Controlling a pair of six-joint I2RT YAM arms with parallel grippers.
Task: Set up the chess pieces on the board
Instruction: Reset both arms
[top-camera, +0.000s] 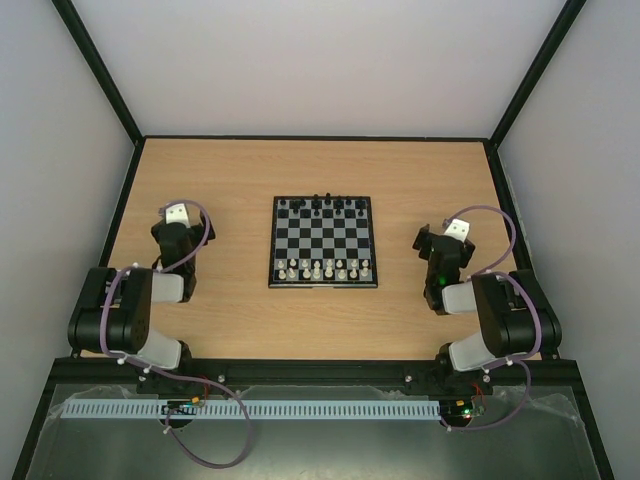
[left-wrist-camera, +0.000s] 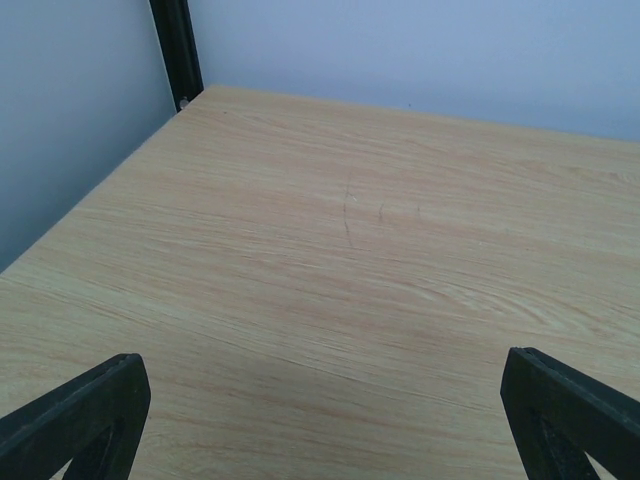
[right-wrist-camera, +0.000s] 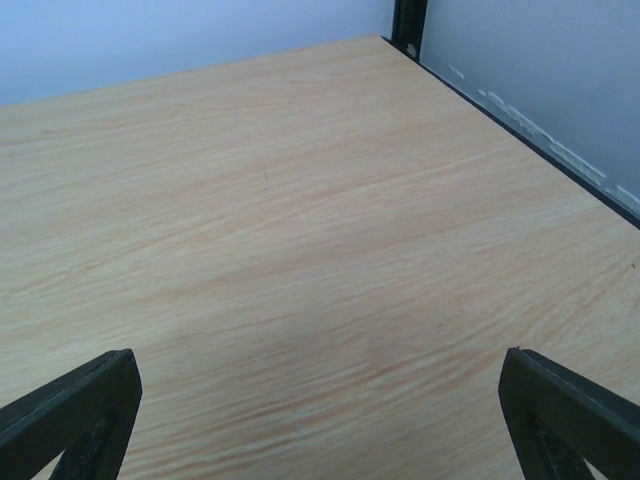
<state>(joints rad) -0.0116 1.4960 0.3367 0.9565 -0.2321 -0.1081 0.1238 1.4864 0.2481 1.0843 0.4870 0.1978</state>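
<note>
The board (top-camera: 323, 241) lies flat in the middle of the wooden table. Several whitish chess pieces (top-camera: 325, 268) stand along its near rows, and tiny black pieces (top-camera: 325, 205) along its far edge. My left gripper (top-camera: 176, 215) hangs left of the board, well apart from it. Its jaws are open, and only bare wood shows between its fingertips (left-wrist-camera: 80, 415). My right gripper (top-camera: 450, 232) is right of the board, also apart and open, with nothing between its fingertips (right-wrist-camera: 570, 410). Neither wrist view shows the board or any piece.
Black frame posts (top-camera: 100, 65) and pale walls close in the table on three sides. A table corner with a black post (left-wrist-camera: 178, 50) lies ahead of the left gripper. The right wall and black edge strip (right-wrist-camera: 520, 130) run beside the right gripper.
</note>
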